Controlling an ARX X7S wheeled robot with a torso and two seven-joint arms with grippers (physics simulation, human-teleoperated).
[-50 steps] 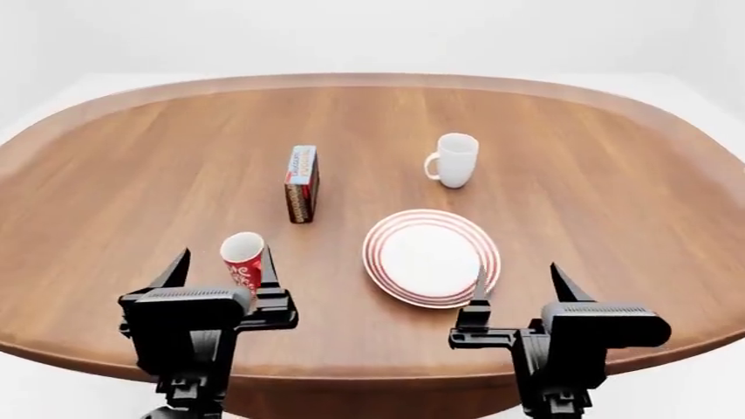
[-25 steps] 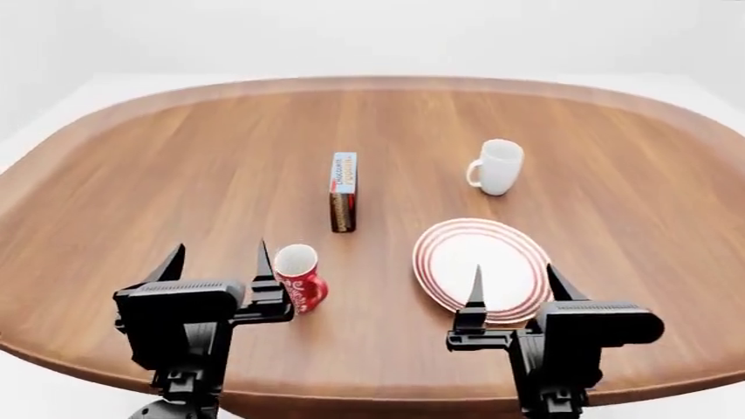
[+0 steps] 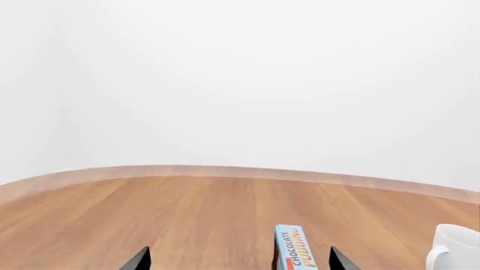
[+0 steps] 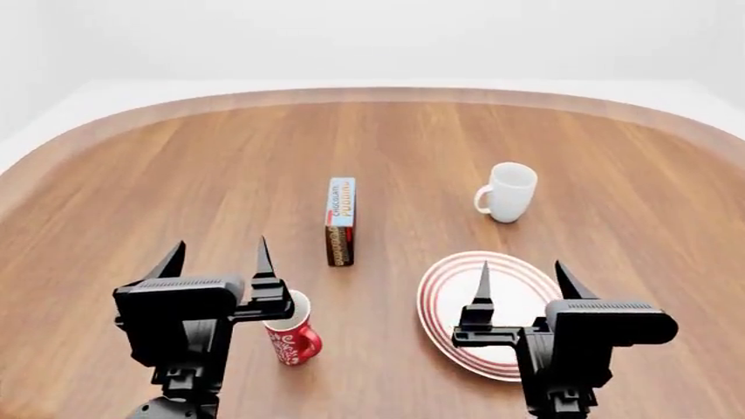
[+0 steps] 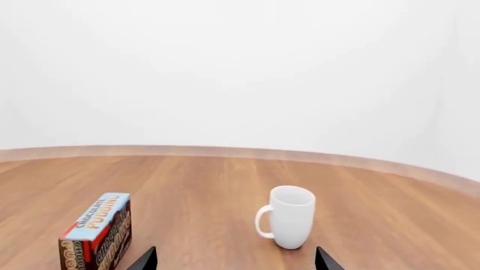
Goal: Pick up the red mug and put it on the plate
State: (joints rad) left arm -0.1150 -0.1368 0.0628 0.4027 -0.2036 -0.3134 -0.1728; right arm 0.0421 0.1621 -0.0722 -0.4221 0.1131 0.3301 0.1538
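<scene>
Both grippers open. Left gripper (image 4: pixel 216 258) risks toppling the small red patterned mug (image 4: pixel 291 330) beside its finger.

Two matching robot grippers, the left gripper (image 4: pixel 216 258) and the right gripper (image 4: pixel 521 282), are matte black all over, with no markings, cables or screws showing. Each has a boxy, rounded block for a body with a strip of fine ridges along its upper edge, a small stepped bracket on its inner side, and a narrower ribbed black stem below it. From each block rise two thin, flat black fingers (image 4: pixel 262 259) that taper to sharp triangular points, like small blades.
</scene>
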